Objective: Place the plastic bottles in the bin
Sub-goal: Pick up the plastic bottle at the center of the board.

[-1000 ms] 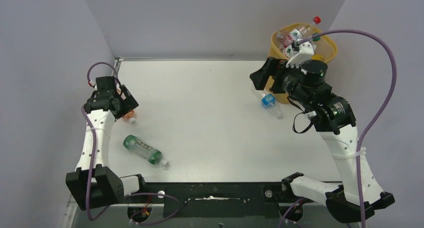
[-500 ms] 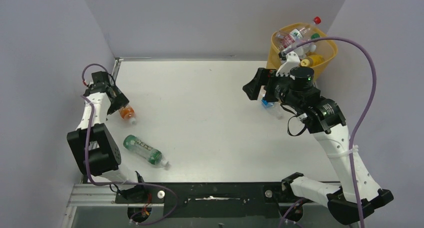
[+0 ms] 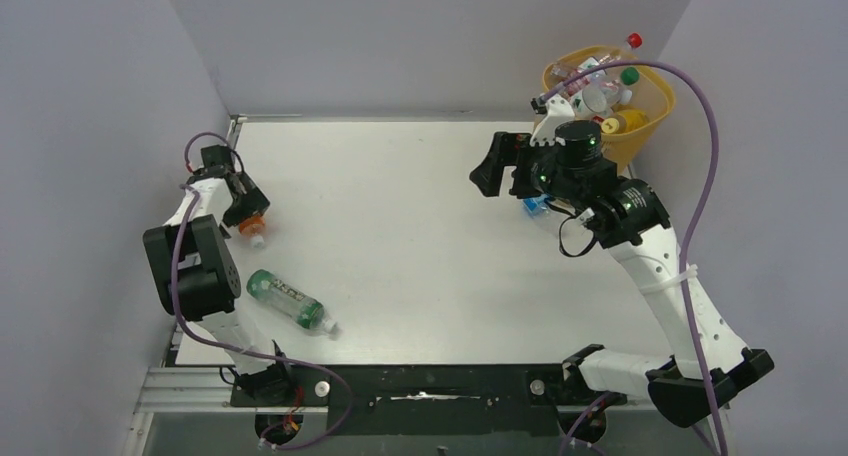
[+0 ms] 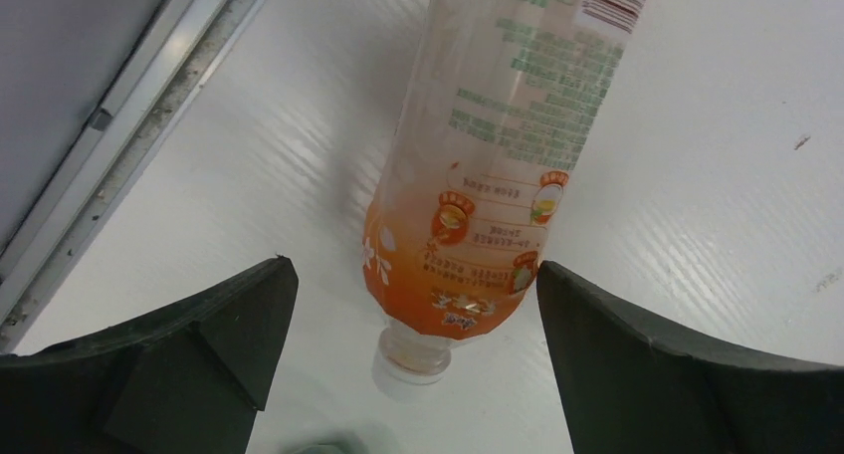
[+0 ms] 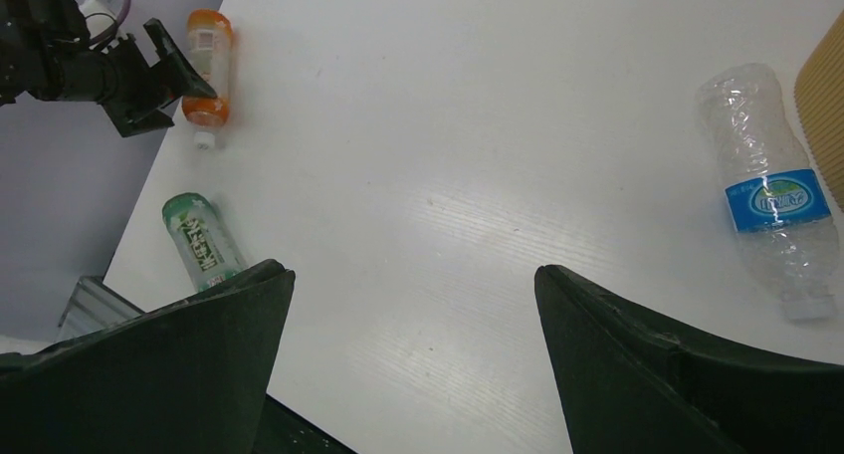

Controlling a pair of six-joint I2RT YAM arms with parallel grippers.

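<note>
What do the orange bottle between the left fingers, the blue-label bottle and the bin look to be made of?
The orange bottle looks like thin plastic under a glossy printed sleeve, with an orange tint at its shoulder. The blue-label bottle is clear thin plastic, judging by its crumpled, dented wall. The bin is probably moulded plastic: uniform yellow-orange, with a smooth rounded rim.

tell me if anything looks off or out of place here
The bin at the far right corner is heaped past its rim; a red-capped bottle pokes out over the far edge and could tip out. The clear blue-label bottle lying beside the bin looks crumpled. No spill shows.
</note>
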